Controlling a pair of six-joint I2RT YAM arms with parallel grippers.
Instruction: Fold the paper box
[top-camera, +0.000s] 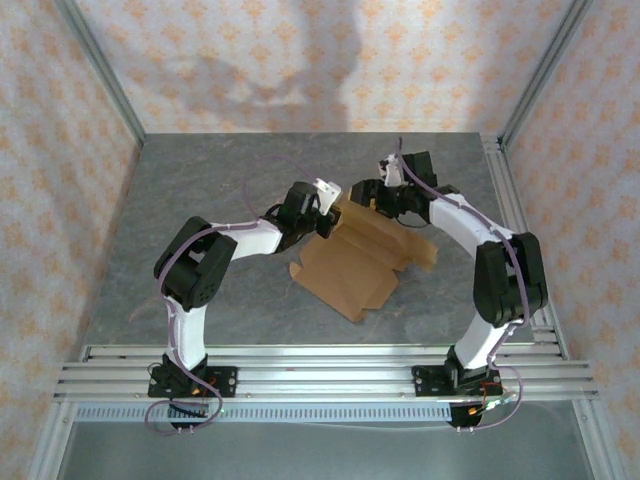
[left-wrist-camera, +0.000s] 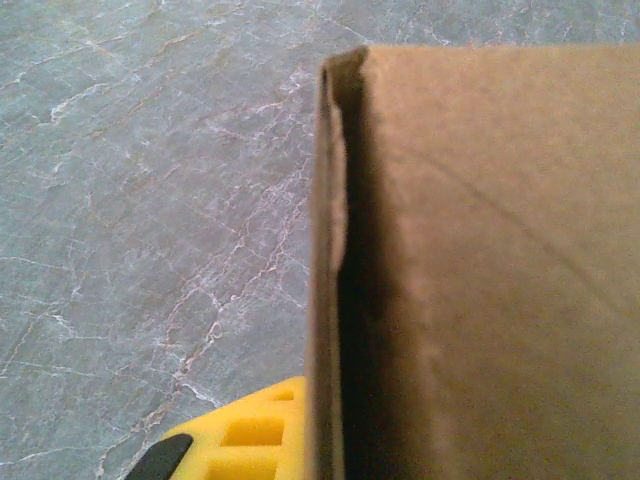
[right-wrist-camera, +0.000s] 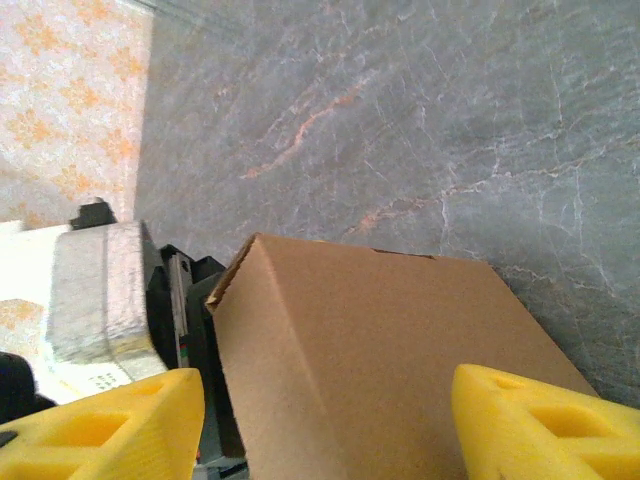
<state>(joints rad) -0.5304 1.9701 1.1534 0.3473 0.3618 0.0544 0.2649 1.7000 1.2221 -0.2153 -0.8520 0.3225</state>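
Though blurry and cropped, paper box (left-wrist-camera: 480, 260).

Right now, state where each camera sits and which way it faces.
Top external: above and behind, looking down on the table; left arm and right arm flank the paper box.
Left wrist: close along the paper box's raised flap; one yellow finger beside it.
Right wrist: looking down at the paper box; yellow fingers spread.
Shared: both wrist views show paper box and table.

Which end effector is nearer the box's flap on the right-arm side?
Right. The right end effector sits at the paper box's far edge, just beyond that flap; the left end effector grips the far left corner, across the box.
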